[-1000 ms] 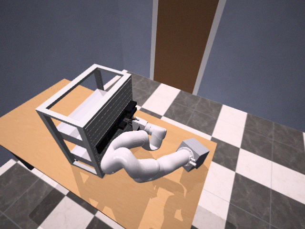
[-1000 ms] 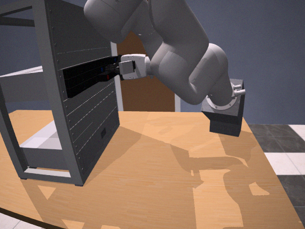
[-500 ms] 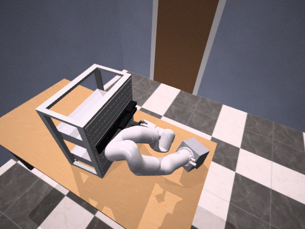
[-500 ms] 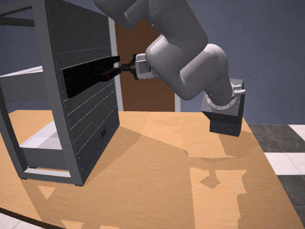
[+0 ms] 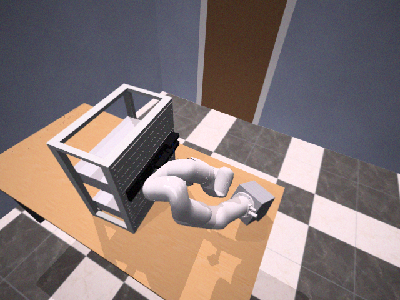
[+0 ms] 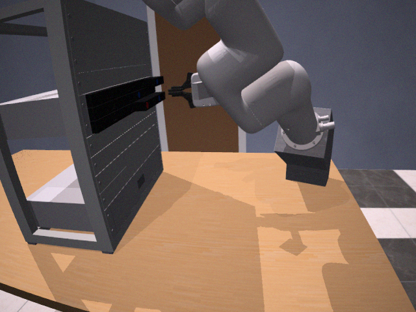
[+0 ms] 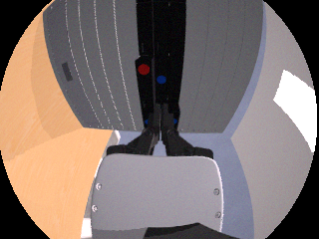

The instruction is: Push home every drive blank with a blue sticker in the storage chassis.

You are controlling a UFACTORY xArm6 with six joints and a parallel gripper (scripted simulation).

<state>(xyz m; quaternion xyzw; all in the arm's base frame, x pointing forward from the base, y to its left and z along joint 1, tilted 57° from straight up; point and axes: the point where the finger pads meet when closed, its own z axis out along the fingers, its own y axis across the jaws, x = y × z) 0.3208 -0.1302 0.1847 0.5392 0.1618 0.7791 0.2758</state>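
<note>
Far left in the exterior view, the grey rack [image 6: 60, 101] stands upright on the wooden table [image 6: 208, 234], its feet close to the table's near-left edge. Across its dark front runs the black storage chassis [image 6: 110, 105], and at its right end blanks jut out past the flush ones: the upper blank [image 6: 156, 80] shows a blue sticker [image 6: 158, 81] on its tip, and the lower blank [image 6: 157, 97] has one too. A red sticker [image 6: 146, 105] and another blue sticker [image 6: 138, 95] sit further left along the row. Moving right, there's a small open gap, then the gripper [image 6: 173, 91], fingers pressed together on nothing, level with the lower blank's end and not touching it. Further right, the white arm [image 6: 248, 84] arches back to its grey base block [image 6: 307, 161] at the table's far-right edge, with broad bare tabletop below it.
</note>
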